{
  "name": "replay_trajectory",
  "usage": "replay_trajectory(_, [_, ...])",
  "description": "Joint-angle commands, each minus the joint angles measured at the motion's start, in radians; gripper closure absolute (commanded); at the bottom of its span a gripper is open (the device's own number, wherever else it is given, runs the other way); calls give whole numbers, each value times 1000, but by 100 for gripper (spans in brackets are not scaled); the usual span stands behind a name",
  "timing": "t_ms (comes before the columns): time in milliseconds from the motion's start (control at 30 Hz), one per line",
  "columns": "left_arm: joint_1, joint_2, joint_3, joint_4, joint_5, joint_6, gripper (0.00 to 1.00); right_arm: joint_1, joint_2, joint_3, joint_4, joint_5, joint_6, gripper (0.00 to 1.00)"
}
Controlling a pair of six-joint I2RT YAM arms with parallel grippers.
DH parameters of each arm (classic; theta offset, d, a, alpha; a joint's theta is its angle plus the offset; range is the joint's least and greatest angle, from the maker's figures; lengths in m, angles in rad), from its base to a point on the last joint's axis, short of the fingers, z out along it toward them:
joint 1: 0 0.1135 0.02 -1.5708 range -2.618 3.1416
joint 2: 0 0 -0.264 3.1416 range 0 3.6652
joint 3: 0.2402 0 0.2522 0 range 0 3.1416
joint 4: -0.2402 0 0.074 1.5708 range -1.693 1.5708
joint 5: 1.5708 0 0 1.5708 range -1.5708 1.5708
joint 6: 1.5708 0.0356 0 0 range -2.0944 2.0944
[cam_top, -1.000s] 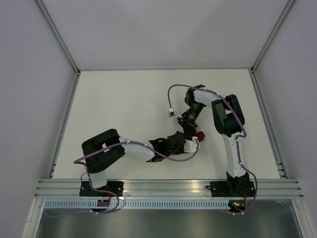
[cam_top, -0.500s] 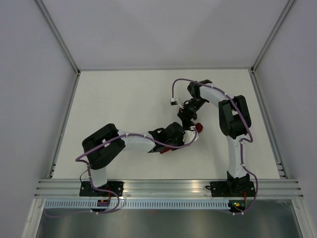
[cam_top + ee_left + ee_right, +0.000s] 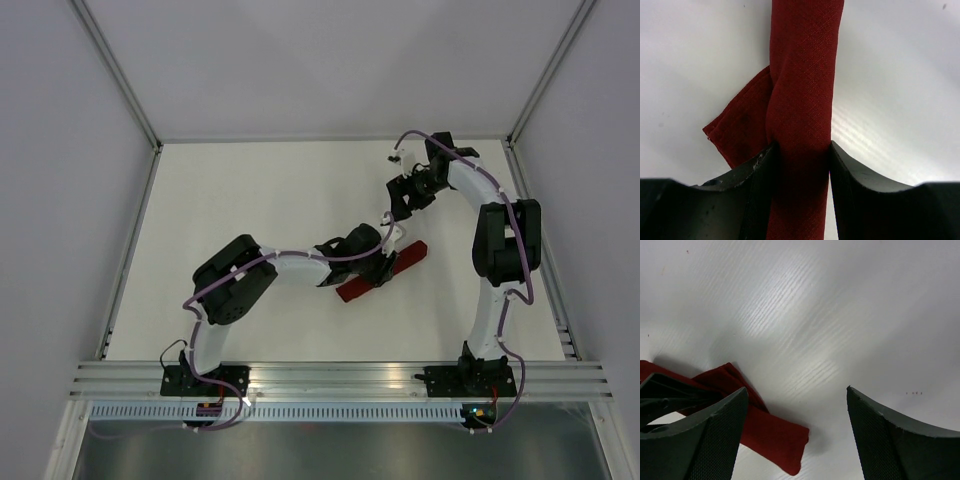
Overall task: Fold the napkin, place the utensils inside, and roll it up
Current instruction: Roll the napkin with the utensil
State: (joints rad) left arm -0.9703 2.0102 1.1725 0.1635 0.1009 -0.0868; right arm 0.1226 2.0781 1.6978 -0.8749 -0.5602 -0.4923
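The dark red napkin (image 3: 408, 254) lies on the white table as a long narrow roll, slanting from near left to far right. My left gripper (image 3: 383, 268) is shut across its middle. In the left wrist view both black fingers press the sides of the napkin (image 3: 802, 75) where the left gripper (image 3: 801, 146) holds it, and a loose flap (image 3: 740, 127) sticks out to the left. My right gripper (image 3: 397, 222) hangs open just behind the roll, holding nothing. In the right wrist view the right gripper (image 3: 796, 390) is wide apart above bare table, with the napkin's end (image 3: 772, 437) lower left. The utensils are hidden.
A metal frame rail (image 3: 340, 375) runs along the near edge by the arm bases. White walls (image 3: 60, 150) enclose the table on the left, back and right. A purple cable (image 3: 350, 258) loops over the left arm.
The right gripper opened, let go of the napkin and drew back toward the far right. The left arm swung farther out, and the napkin now shows as a long roll.
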Motion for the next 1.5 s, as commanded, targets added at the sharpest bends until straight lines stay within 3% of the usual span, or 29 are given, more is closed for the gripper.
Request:
replay_trajectory(0, [2, 111, 53, -64, 34, -264, 49, -17, -79, -53, 34, 86, 119, 15])
replay_trajectory(233, [2, 214, 177, -133, -65, -464, 49, -93, -115, -49, 16, 154, 126, 14])
replay_trajectory(600, [-2, 242, 205, -137, -148, -725, 47, -159, -188, -125, -42, 172, 100, 13])
replay_trajectory(833, [-2, 243, 199, -142, -165, -766, 47, -158, -213, -257, -53, 120, 116, 12])
replay_trajectory(1467, [-2, 239, 136, -68, -153, -946, 46, -130, -70, -313, 0, 32, 241, 21])
